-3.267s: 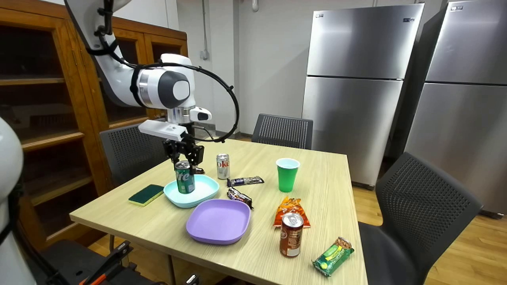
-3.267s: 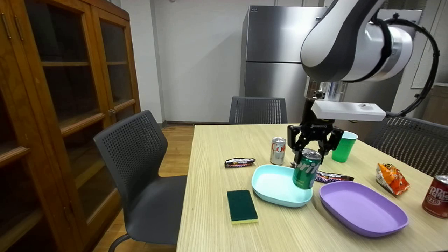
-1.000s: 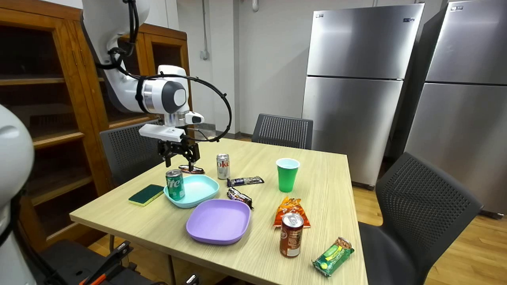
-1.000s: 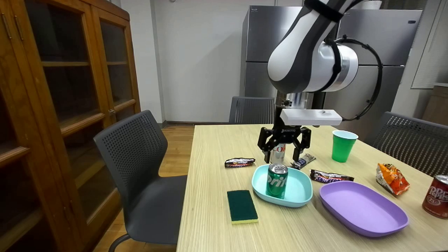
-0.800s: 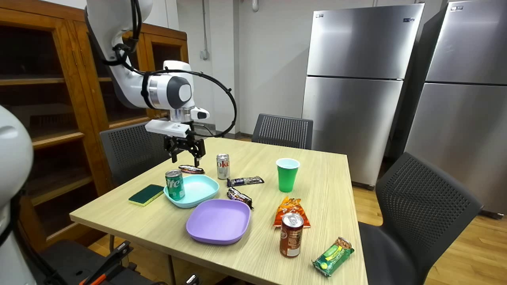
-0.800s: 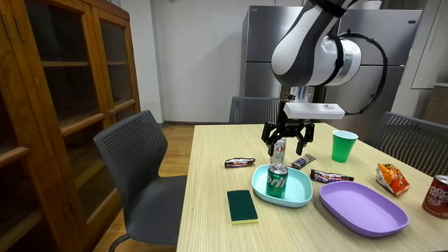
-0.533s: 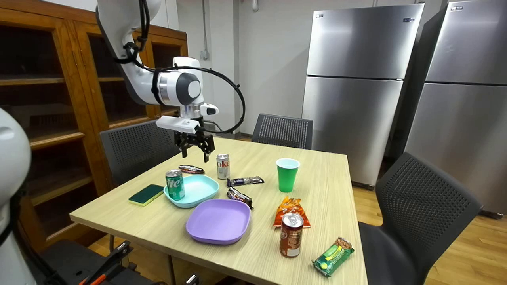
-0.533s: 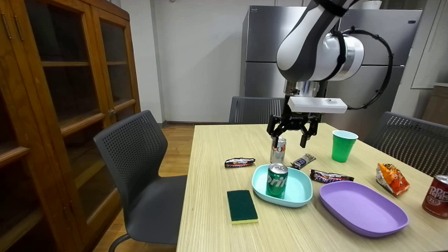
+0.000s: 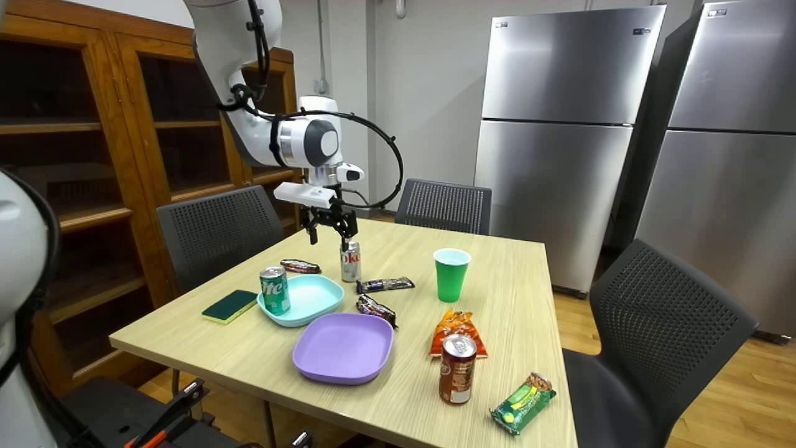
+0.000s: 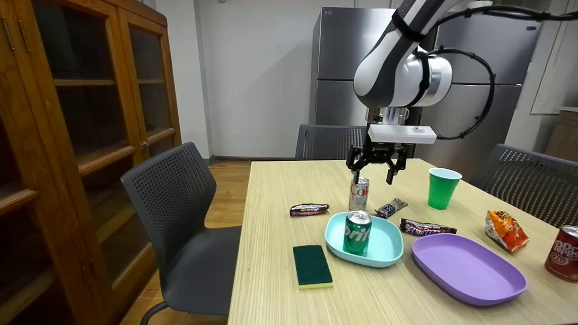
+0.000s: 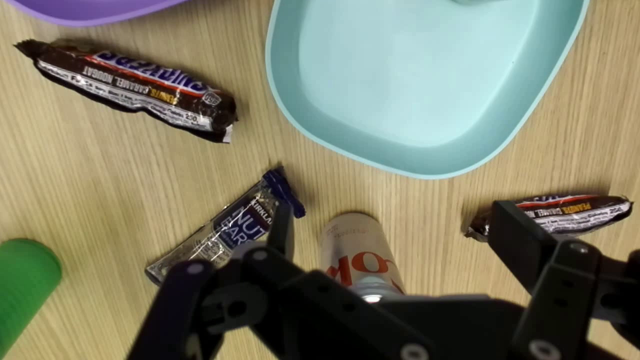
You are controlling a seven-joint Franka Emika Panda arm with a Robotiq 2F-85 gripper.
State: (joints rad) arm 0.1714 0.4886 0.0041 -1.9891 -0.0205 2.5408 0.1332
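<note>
Note the gripper (image 10: 373, 179) with jaws spread wide, holding nothing, above the table (image 10: 280, 189) on the far side of the turquoise plate (image 10: 386, 239) and near the silver Coke can (image 10: 359, 198). Locate the green Sprite can (image 10: 357, 235) upright in the left part of that plate, well apart from the gripper in both exterior views. Judging by this layout, take placement and release as done, with apparently nothing left for this can. Find the purple plate (image 10: 469, 271) just beside, on the near right
</note>
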